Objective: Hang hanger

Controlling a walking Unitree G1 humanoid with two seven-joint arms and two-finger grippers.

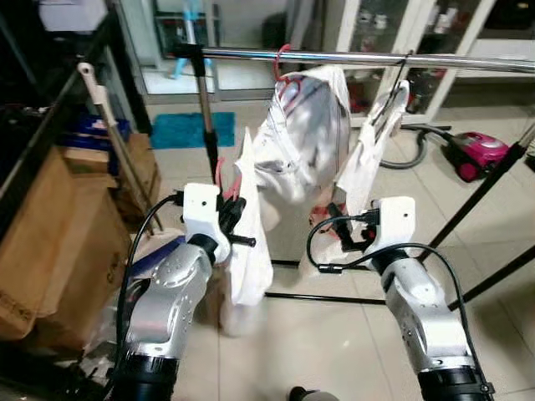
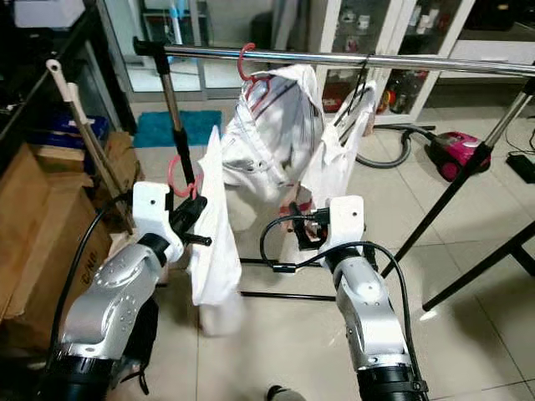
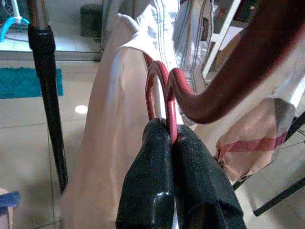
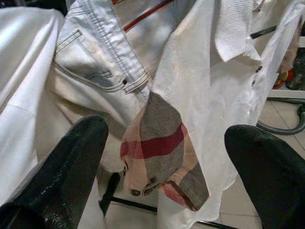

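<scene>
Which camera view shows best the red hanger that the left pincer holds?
The left wrist view: the red hanger sits large, pinched between the left pincer fingers. Both eye views show its hook small, to the left of the white garment.

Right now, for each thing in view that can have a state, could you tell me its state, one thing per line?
Left gripper: shut on the red hanger, below the rail.
Red hanger: held, carrying a white garment, not yet hung.
White garment: hanging down from the held hanger.
Right gripper: open, holding nothing, close to the plaid cuff.
Rail: horizontal, with two garments already hung.
White shirt: hanging on a dark hanger.
Vacuum cleaner: resting on the floor.
</scene>
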